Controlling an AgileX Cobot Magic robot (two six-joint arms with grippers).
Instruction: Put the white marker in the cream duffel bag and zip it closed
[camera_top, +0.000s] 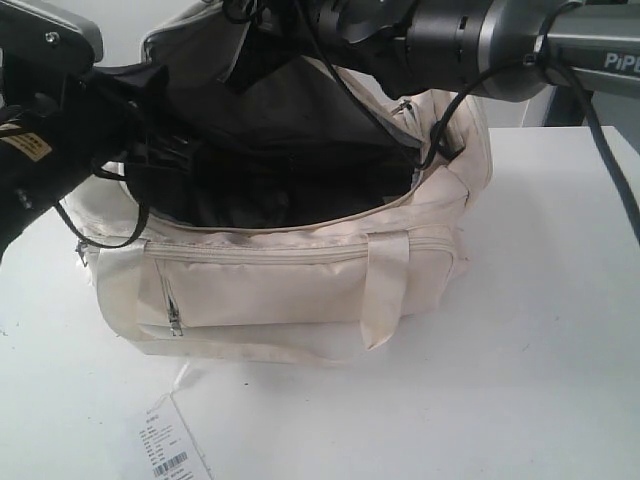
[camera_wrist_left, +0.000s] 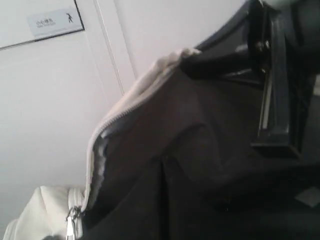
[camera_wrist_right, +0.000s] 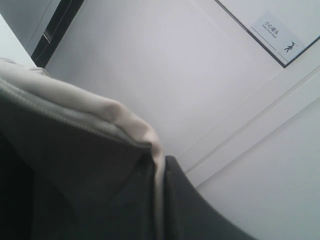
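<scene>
The cream duffel bag stands on the white table with its top unzipped and its dark lining showing. My right gripper is shut on the cream zip edge of the far flap and holds it up; one of its black fingers shows in the left wrist view. My left arm reaches into the bag's left end. Its jaws nearly merge with the dark lining, but they are shut on nothing. The white marker is out of view.
A barcode paper tag lies on the table in front of the bag. A zip slider hangs at the bag's end. The bag's front has a zipped pocket and a strap handle. A wall with a small sign stands behind.
</scene>
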